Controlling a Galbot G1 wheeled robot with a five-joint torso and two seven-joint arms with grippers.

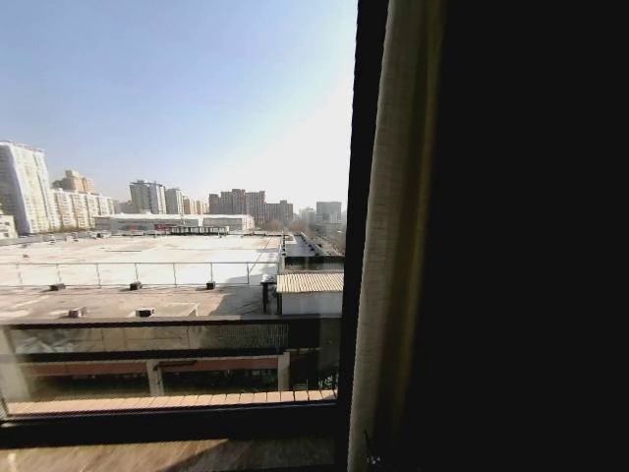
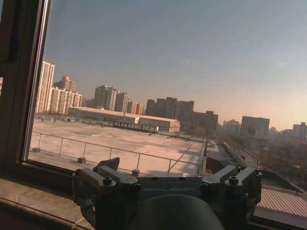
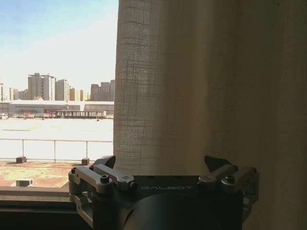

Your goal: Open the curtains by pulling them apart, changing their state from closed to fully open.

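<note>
One curtain (image 1: 393, 246) hangs as a cream pleated panel at the right side of the window, just right of a dark frame bar (image 1: 366, 197). To its left the glass is uncovered and shows rooftops and a city skyline. In the right wrist view the curtain (image 3: 201, 86) is close up, its hemmed edge running straight down. My right gripper (image 3: 162, 163) stands open right in front of the fabric, one fingertip (image 3: 108, 160) near that edge. My left gripper (image 2: 163, 167) is open before bare glass, holding nothing.
A stone window sill (image 1: 167, 454) runs along the bottom of the window. The dark window frame (image 2: 14, 86) rises near the left gripper, with the sill (image 2: 29, 191) below it. Right of the curtain the head view is dark.
</note>
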